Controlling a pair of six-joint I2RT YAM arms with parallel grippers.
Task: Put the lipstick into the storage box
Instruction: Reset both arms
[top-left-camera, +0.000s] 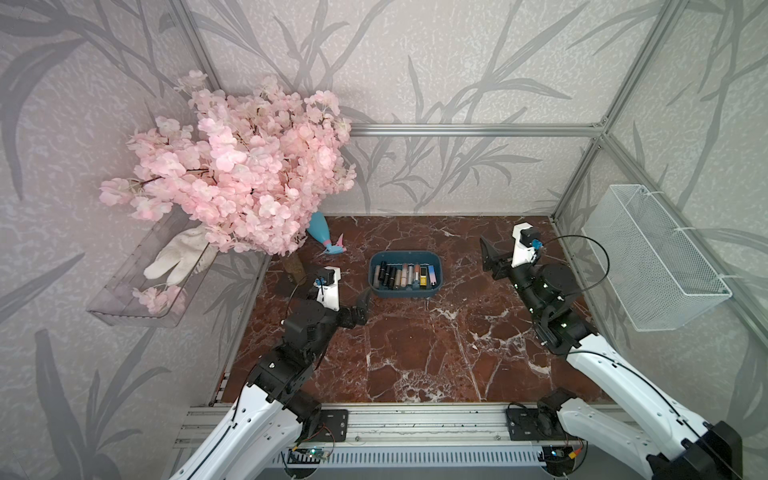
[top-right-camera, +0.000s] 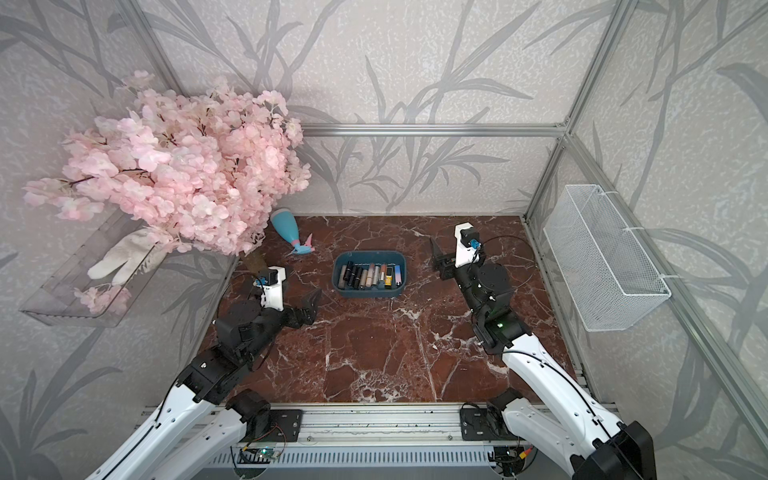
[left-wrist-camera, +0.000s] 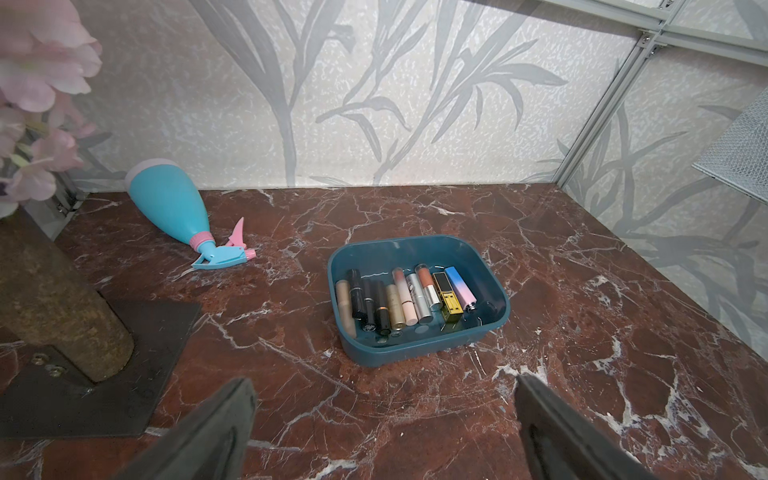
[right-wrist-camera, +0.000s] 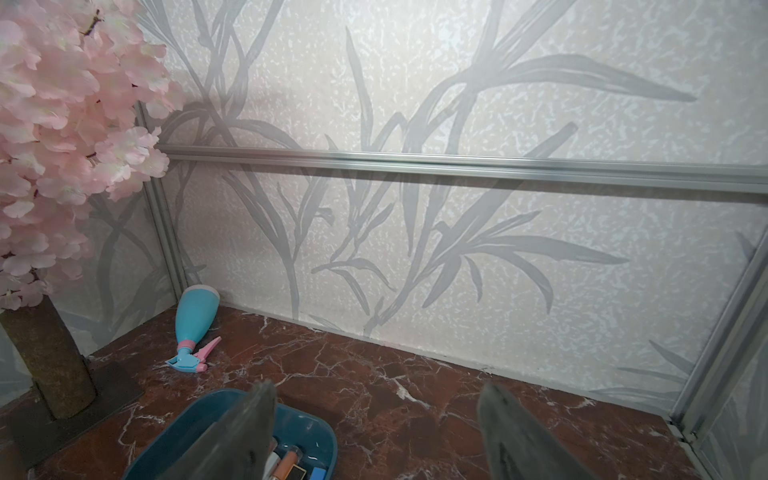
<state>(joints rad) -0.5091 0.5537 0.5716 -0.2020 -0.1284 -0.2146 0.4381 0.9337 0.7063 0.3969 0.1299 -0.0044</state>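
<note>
Lipsticks (top-left-camera: 405, 276) lie in the storage box (top-left-camera: 404, 252) at frame center; both grippers open, empty.

In both top views, left to right:
- Clear tray (top-left-camera: 124, 305) on the left wall, holding a white glove (top-left-camera: 183, 257) and loose petals.
- Pink blossom tree (top-left-camera: 232, 174), upper left.
- Teal spray bottle (top-left-camera: 322, 230), on its side on the marble table (top-left-camera: 415, 353), right of the trunk.
- Left gripper (top-left-camera: 362, 305), lower left of the box. Jaws spread wide, nothing between, near the box but apart.
- The box itself, lipsticks side by side in 1 row, mostly touching.
- Right gripper (top-left-camera: 490, 259), right of the box. Jaws apart, gap empty in the wrist view (right-wrist-camera: 378, 395).
- White mesh basket (top-left-camera: 656, 257) on the right wall.
</note>
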